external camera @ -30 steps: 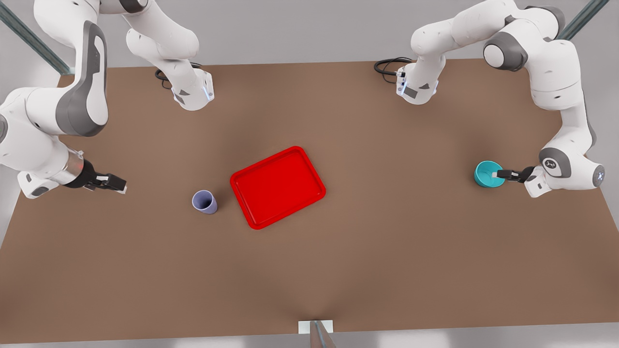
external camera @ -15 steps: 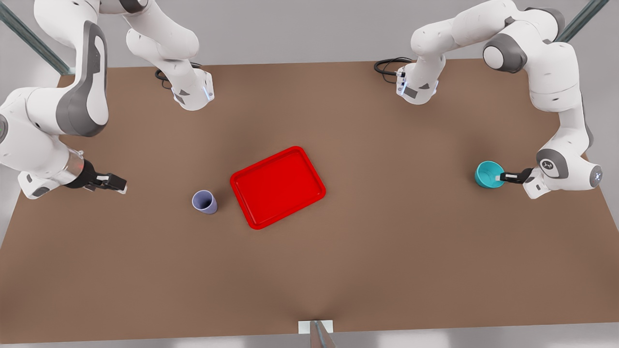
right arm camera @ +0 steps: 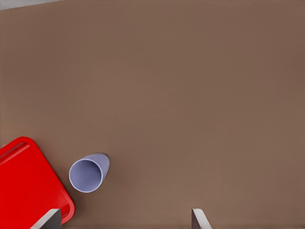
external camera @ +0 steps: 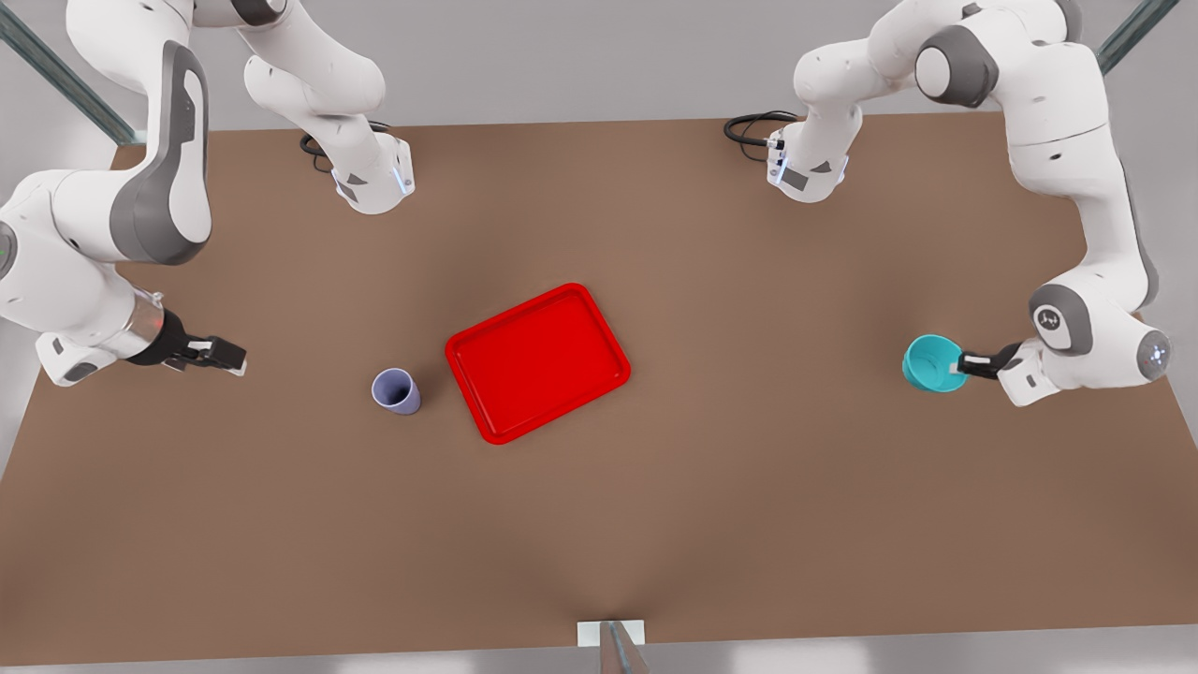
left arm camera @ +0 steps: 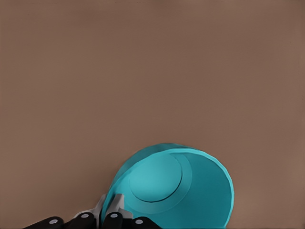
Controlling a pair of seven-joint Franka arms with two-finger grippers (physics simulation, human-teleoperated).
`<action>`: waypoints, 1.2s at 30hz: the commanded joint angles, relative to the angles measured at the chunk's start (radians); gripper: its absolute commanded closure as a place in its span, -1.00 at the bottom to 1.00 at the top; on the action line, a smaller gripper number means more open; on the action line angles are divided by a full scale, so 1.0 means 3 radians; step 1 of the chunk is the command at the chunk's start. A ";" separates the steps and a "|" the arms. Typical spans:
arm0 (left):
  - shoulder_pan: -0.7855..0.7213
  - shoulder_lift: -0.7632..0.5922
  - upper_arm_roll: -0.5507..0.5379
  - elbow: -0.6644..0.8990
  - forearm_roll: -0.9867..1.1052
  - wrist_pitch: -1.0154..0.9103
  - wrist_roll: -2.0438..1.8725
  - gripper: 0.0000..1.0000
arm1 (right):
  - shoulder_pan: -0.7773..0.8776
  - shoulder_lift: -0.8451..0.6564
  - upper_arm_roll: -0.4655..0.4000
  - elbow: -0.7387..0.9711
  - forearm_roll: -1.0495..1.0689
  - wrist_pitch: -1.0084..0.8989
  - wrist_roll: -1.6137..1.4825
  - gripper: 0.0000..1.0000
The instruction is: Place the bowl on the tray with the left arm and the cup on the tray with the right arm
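Observation:
The teal bowl (external camera: 929, 363) hangs tilted a little above the table at the front view's right, and my left gripper (external camera: 956, 363) is shut on its rim. In the left wrist view the bowl (left arm camera: 176, 191) shows its inside, with the fingers (left arm camera: 116, 206) pinching its wall. The lavender cup (external camera: 396, 390) stands upright just off the red tray (external camera: 536, 362), on the front view's left side of it. My right gripper (external camera: 234, 360) waits open farther to that side, well apart from the cup (right arm camera: 87, 173) and the tray (right arm camera: 28, 186).
Both arm bases (external camera: 372, 183) (external camera: 807, 168) stand at the table's far edge with black cables (external camera: 749, 126) beside them. A small white mount (external camera: 610, 634) sits at the near edge. Bare brown table lies between bowl and tray.
The left gripper has lifted the bowl off the table and carried it slightly toward the front view's left. The right arm, cup and tray have not moved.

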 commanded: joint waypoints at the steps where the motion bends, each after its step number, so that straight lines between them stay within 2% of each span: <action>1: -0.0065 -0.0009 0.0001 0.0001 -0.0408 -0.0012 -0.0005 0.57 | 0.0003 0.0001 0.0000 0.0001 0.0000 0.0000 0.0000 -1.00; 3: -0.0393 -0.0075 -0.0270 0.0011 -0.0445 0.0044 -0.0495 0.57 | 0.0003 -0.0009 0.0000 0.0006 -0.0010 -0.0020 -0.0005 -1.00; 5: -0.0679 -0.0070 -0.0393 0.0052 -0.0547 0.0075 -0.0945 0.57 | 0.0003 -0.0020 0.0000 0.0032 -0.0015 -0.0051 -0.0005 -1.00; 9: -0.1502 -0.0019 -0.0393 0.0057 -0.0741 0.0218 -0.1738 0.57 | 0.0013 -0.0009 0.0005 0.0022 -0.0031 -0.0010 0.0026 -1.00; 10: -0.1717 0.0083 -0.0393 0.0231 -0.0726 0.0213 -0.2034 0.57 | 0.0008 -0.0009 0.0005 0.0016 -0.0031 -0.0015 0.0031 -1.00; 13: -0.1850 0.0298 -0.0495 0.0584 -0.0736 0.0167 -0.2597 0.57 | 0.0019 -0.0004 0.0005 0.0027 -0.0031 -0.0005 0.0031 -1.00; 15: -0.1881 0.0390 -0.0756 0.0655 -0.0731 0.0213 -0.3108 0.57 | 0.0019 0.0001 0.0005 0.0027 -0.0026 -0.0005 0.0031 -1.00; 20: -0.2177 0.0553 -0.0858 0.0870 -0.0813 0.0218 -0.3645 0.57 | 0.0013 0.0001 0.0005 0.0027 -0.0026 -0.0005 0.0031 -1.00; 23: -0.2484 0.0809 -0.0853 0.1177 -0.0997 0.0254 -0.4136 0.57 | 0.0013 0.0001 0.0010 0.0022 -0.0020 -0.0005 0.0026 -1.00; 25: -0.2607 0.0876 -0.0858 0.1192 -0.1012 0.0468 -0.4305 0.57 | 0.0013 0.0001 0.0005 0.0022 -0.0020 -0.0005 0.0026 -1.00; 33: -0.2710 0.1075 -0.0848 0.1187 -0.0951 0.0576 -0.4269 0.57 | 0.0003 0.0001 0.0005 0.0022 -0.0015 -0.0005 0.0010 -1.00; 34: -0.2715 0.1090 -0.0843 0.1192 -0.0951 0.0591 -0.4269 -0.68 | 0.0003 0.0001 0.0005 0.0022 -0.0010 -0.0005 0.0010 -1.00; 35: -0.2730 0.1096 -0.0838 0.1192 -0.0890 0.0596 -0.4254 -1.00 | 0.0003 0.0001 0.0010 0.0022 -0.0015 -0.0005 0.0010 -1.00; 36: -0.2735 0.1101 -0.0838 0.1192 -0.0854 0.0596 -0.4249 -1.00 | 0.0003 0.0001 0.0005 0.0022 -0.0015 -0.0005 0.0010 -1.00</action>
